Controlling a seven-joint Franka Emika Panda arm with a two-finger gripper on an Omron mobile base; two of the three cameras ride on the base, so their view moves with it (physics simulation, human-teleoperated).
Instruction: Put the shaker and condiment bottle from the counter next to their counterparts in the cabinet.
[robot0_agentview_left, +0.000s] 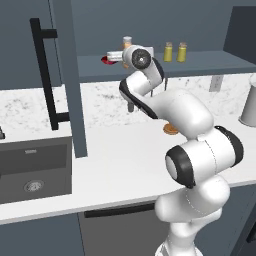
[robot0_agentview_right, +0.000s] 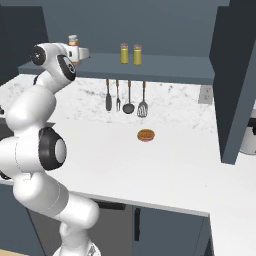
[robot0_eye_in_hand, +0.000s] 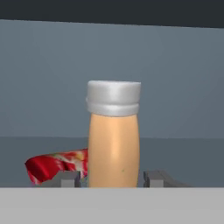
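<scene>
bottle (robot0_eye_in_hand: 113, 140): upright on the cabinet shelf (robot0_agentview_left: 200, 64) — just beside the red packet (robot0_eye_in_hand: 54, 165)
fingers (robot0_eye_in_hand: 70, 178): parted, flanking the bottle — no clear contact

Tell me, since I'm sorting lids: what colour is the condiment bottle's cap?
Silvery white; the condiment bottle shows it best in the hand view.

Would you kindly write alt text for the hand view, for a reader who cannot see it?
An orange-tan bottle with a white cap stands upright on the cabinet shelf, between the end effector fingertips, which stand slightly apart from its sides. A red packet lies behind it to the left.
</scene>
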